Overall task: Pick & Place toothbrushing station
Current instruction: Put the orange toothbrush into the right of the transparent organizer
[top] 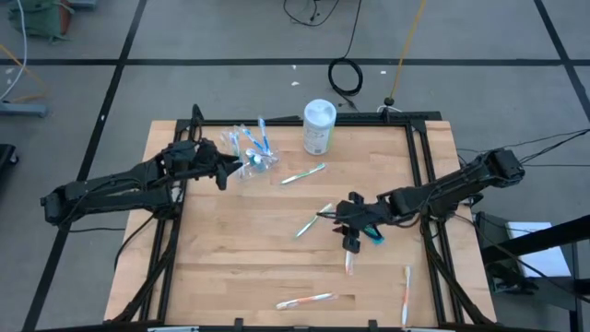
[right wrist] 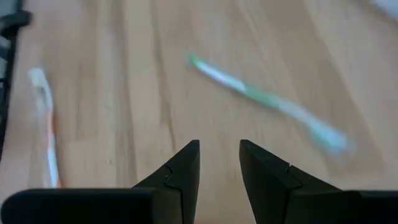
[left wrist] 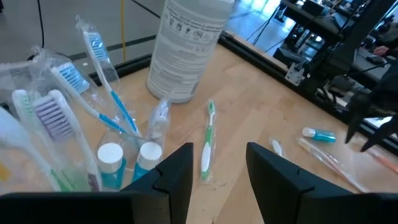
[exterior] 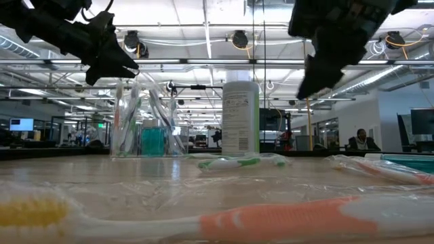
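The clear plastic cup (top: 256,157) stands at the far left of the table, holding several toothbrushes (left wrist: 99,68) and two teal tubes (left wrist: 111,162). My left gripper (top: 232,166) hovers open just left of the cup, well above the table, with nothing between its fingers (left wrist: 177,177). Loose toothbrushes lie flat on the wood: a green one (top: 302,173) near the cup and a green-white one (top: 313,221) mid-table. A teal tube (top: 373,235) lies beside my right gripper (top: 341,217), which hangs open above the table's middle with its fingers (right wrist: 186,165) empty.
A tall white canister (top: 319,126) stands at the far edge, right of the cup. More toothbrushes lie near the front: a white one (top: 348,263) and two orange ones (top: 304,301) (top: 406,295). Black frame rails (top: 419,157) border the table.
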### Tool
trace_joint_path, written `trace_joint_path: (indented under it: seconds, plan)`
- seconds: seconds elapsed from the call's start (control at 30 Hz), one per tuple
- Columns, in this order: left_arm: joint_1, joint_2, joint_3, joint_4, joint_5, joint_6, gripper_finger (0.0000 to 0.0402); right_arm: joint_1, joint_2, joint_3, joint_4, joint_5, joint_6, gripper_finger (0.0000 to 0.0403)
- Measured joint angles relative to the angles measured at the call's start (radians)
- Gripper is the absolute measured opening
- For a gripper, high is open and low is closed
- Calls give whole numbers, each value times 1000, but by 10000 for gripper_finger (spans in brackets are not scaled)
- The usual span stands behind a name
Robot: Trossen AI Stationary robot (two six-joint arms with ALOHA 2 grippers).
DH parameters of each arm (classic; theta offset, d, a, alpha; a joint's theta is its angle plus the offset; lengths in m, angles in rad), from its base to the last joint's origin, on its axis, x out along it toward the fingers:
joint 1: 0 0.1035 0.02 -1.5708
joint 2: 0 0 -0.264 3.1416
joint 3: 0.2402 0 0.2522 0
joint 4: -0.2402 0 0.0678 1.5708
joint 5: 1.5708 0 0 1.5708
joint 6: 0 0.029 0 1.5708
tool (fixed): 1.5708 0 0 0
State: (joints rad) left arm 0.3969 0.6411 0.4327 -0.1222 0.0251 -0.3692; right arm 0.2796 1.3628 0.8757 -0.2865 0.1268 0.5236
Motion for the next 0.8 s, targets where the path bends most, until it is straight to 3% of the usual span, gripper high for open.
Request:
trace_joint_path:
  seconds: [0.17, 0.4, 0.8]
  plan:
    - [0, 0, 0, 10, 0, -3, 152, 25, 0, 0, -185, -81, 385, 105]
    - [0, 0, 0, 11, 0, -3, 152, 52, 11, -65, -223, -45, 645, 105]
    - [0, 0, 0, 16, 0, -3, 152, -25, 11, -254, 121, -51, 674, 105]
